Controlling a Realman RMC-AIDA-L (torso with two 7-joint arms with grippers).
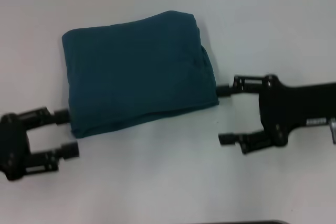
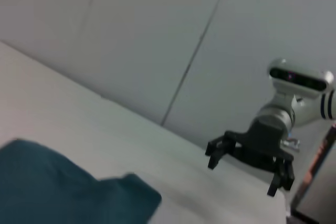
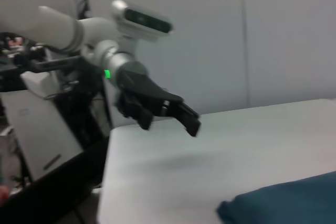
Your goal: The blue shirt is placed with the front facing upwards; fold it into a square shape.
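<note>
The blue shirt [image 1: 139, 72] lies folded into a compact, roughly square bundle on the white table [image 1: 168, 182]; no lettering shows. My left gripper [image 1: 70, 132] is open beside the bundle's near left corner, its upper finger right at the cloth edge. My right gripper [image 1: 224, 115] is open by the near right corner, its upper fingertip at the cloth, nothing held. In the left wrist view the shirt [image 2: 52, 187] shows with the right gripper [image 2: 244, 174] beyond it. The right wrist view shows a shirt [image 3: 283, 203] corner and the left gripper [image 3: 168, 124] farther off.
Bare white table surrounds the bundle on all sides. Grey walls [image 2: 157, 35] stand behind the table. Beyond the table's edge in the right wrist view are dark equipment and stands [image 3: 47, 129].
</note>
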